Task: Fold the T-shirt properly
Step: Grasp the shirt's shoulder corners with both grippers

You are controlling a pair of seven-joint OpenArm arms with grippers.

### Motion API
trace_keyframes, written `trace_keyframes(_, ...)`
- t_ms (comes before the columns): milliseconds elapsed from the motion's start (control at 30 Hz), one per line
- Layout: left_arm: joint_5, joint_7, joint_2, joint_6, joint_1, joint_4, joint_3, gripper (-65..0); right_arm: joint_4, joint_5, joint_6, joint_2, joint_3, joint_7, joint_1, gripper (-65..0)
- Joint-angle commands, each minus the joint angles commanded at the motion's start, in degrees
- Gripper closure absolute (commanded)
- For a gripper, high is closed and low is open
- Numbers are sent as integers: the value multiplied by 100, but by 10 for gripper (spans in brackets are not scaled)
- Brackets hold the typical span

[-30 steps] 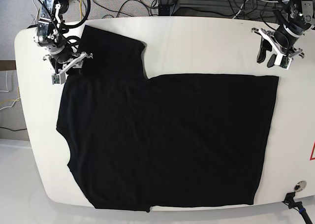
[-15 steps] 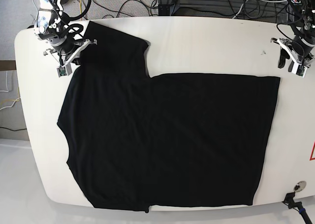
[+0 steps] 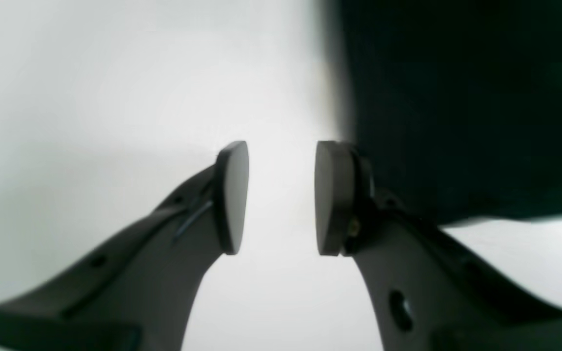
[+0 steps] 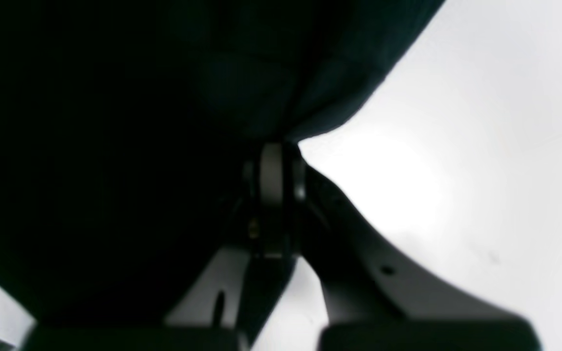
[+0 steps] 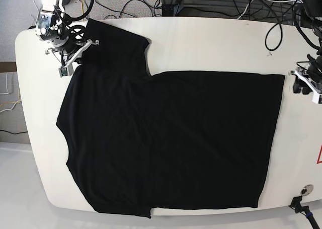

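Comparing this moment with the base views of a second and half a second ago, the main change is on the left arm's side: the left gripper (image 5: 305, 84) has travelled from the far edge of the table (image 5: 211, 37) down along its side and now sits just off the hem corner of the T-shirt (image 5: 171, 138). Its wrist view shows the pads (image 3: 232, 195) apart with bare white tabletop between them and the black cloth edge just beside the right-hand pad; nothing is held.

The right gripper (image 5: 70, 55) has shifted only slightly and remains at the shoulder end of the garment, by the spread sleeve (image 5: 118, 48). Its wrist view shows the jaws pressed together with black fabric (image 4: 115, 122) bunched at the tips; it is judged to be clamped on the shirt, though the dark cloth hides the contact itself.

The garment lies flat, plain black side up, covering most of the table, one sleeve extended toward the far edge. Its outline has moved a little toward the far side at the shoulder, consistent with a pull from the clamped gripper.

Assessment: folding proper has not begun; one corner is secured and the second grasp is being lined up. The left gripper needs to take the hem corner before any lift. Lifting on one grip alone risks dragging and bunching the cloth.
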Motion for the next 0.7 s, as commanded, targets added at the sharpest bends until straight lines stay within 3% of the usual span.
trace_keyframes(200,123,-172,10,-13,-216,-551,403,-212,-2,-22,12,3,24,10,-29,0)
trace_keyframes(467,185,-163,56,7,-201,-521,538,-191,15,-6,-7,5,-12,26,-24,0)
trace_keyframes(500,74,-18,18,49,-132,-471,443,-210,-88,-148,4,6,-10,-217,-24,0)
trace_keyframes(633,-62,260,11,335,-115,-119,657,-225,-82,-116,0,11,15,-218,-30,0)
trace_keyframes(700,-102,418,3,342,-120,-142,787,-230,-82,-101,3,2,20,-215,-18,0)
